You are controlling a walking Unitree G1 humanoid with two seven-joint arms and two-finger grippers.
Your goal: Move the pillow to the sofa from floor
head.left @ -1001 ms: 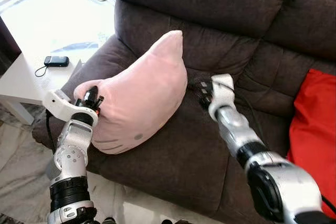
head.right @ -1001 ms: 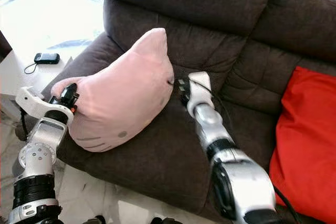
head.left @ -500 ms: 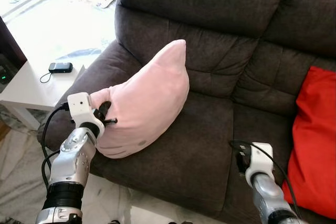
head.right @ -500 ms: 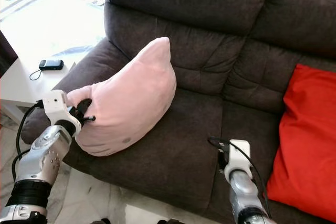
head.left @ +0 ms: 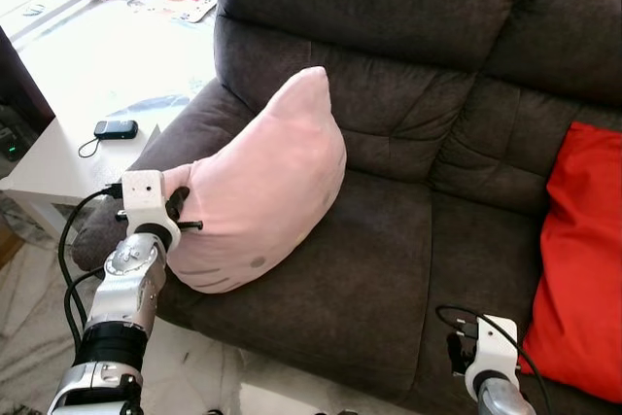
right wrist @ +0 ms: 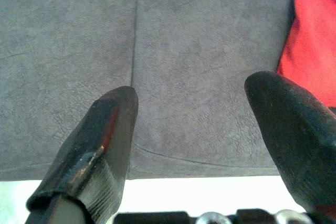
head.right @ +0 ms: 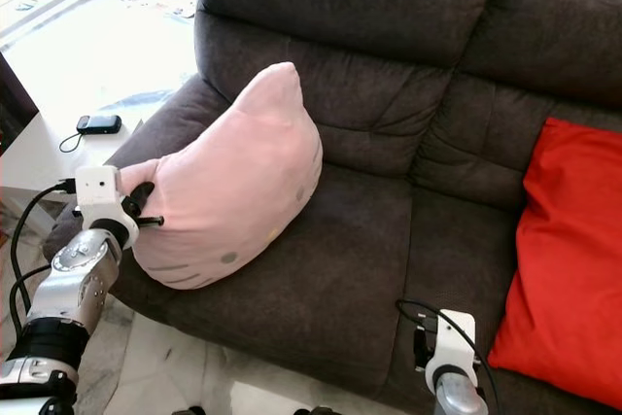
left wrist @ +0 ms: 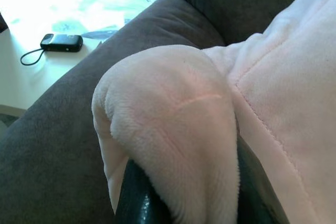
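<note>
A pink plush pillow (head.left: 262, 177) leans upright on the left seat of the dark brown sofa (head.left: 389, 259), against the armrest. My left gripper (head.left: 179, 209) is shut on the pillow's lower left corner, by the armrest. In the left wrist view that folded corner (left wrist: 173, 124) bulges between the black fingers (left wrist: 137, 198). My right gripper (right wrist: 191, 103) is open and holds nothing. It is low at the front edge of the sofa's middle seat, apart from the pillow, with its wrist (head.left: 491, 347) at the bottom of the head view.
A red cushion (head.left: 583, 259) lies on the sofa's right seat. Left of the armrest stands a white side table (head.left: 49, 157) carrying a black phone (head.left: 115, 129) with a cord. Pale marbled floor (head.left: 34, 337) runs along the sofa front.
My right arm has drawn back from beside the pillow, down to the sofa's front edge. The left gripper keeps its hold on the pillow's corner. The camera has shifted a little.
</note>
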